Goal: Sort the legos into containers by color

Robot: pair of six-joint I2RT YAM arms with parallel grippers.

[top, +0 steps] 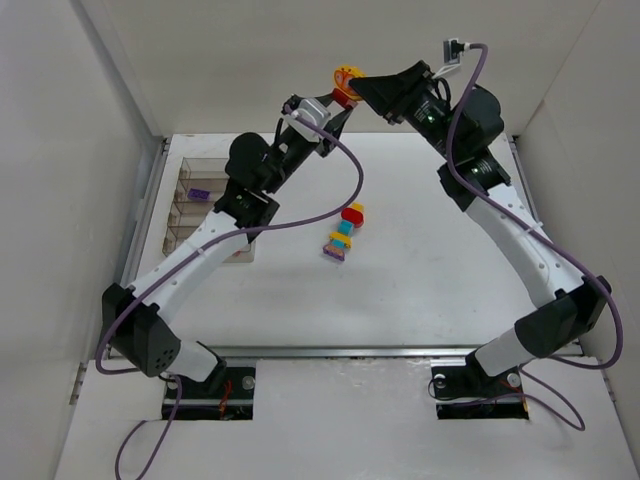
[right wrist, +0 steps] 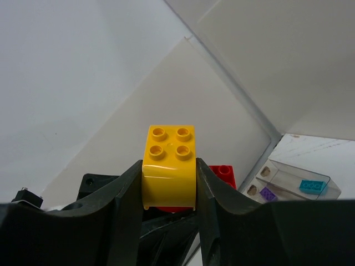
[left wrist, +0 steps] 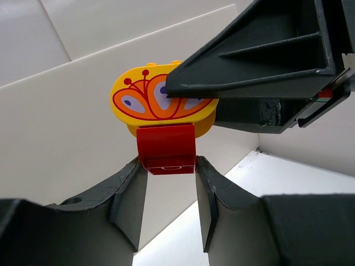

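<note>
Yellow brick [right wrist: 168, 172]: glossy plastic, smooth, catching light on the curve. Red brick [left wrist: 166, 147]: same stuff, shiny and slick. My left claw [left wrist: 167, 166] & right claw [right wrist: 168, 166]: dark matt plastic, faintly grainy, a few scuffs. Organizer [right wrist: 288, 176]: clear smoke-tinted plastic, glossy walls. Surface [top: 430, 270]: white, matt, smooth. Cable [top: 352, 190]: purple, smooth dull sheath.

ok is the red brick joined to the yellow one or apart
Joined. The red brick sits flush under the yellow brick, no gap, with the left gripper shut on red and the right gripper on yellow.
</note>
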